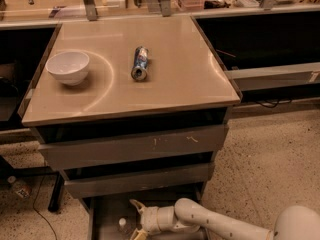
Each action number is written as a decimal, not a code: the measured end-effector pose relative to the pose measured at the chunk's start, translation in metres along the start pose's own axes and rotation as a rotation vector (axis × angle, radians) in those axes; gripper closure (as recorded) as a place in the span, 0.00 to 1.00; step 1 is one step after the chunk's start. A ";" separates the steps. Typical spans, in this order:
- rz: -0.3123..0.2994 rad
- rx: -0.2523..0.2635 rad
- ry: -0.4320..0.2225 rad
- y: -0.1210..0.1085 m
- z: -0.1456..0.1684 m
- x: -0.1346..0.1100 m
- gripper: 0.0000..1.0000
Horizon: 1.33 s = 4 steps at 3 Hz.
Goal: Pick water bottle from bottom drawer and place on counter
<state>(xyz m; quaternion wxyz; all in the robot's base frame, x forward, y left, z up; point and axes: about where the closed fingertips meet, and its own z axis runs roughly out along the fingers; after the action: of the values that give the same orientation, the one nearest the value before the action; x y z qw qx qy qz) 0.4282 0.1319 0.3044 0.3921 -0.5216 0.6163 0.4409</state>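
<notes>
The water bottle (121, 225) lies in the open bottom drawer (104, 211) at the lower edge of the camera view; only its white cap and a bit of clear body show. My gripper (136, 219) is down in the drawer just right of the cap, with its fingers spread apart and nothing between them. The white arm reaches in from the lower right. The counter (175, 84) is the glossy tan top above.
A white bowl (67, 67) and a crushed blue-and-silver can (140, 63) sit on the counter. Two grey drawer fronts (135, 146) overhang the bottom drawer. A red-labelled bottle (17, 186) lies on the floor at left. Dark shelving flanks the cabinet.
</notes>
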 end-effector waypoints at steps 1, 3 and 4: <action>-0.035 0.014 -0.003 -0.008 0.010 0.008 0.00; -0.035 -0.007 -0.005 -0.017 0.049 0.036 0.00; -0.030 -0.011 -0.003 -0.018 0.053 0.038 0.00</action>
<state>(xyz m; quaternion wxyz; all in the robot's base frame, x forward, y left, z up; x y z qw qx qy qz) 0.4418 0.1698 0.2504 0.3967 -0.5324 0.6052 0.4391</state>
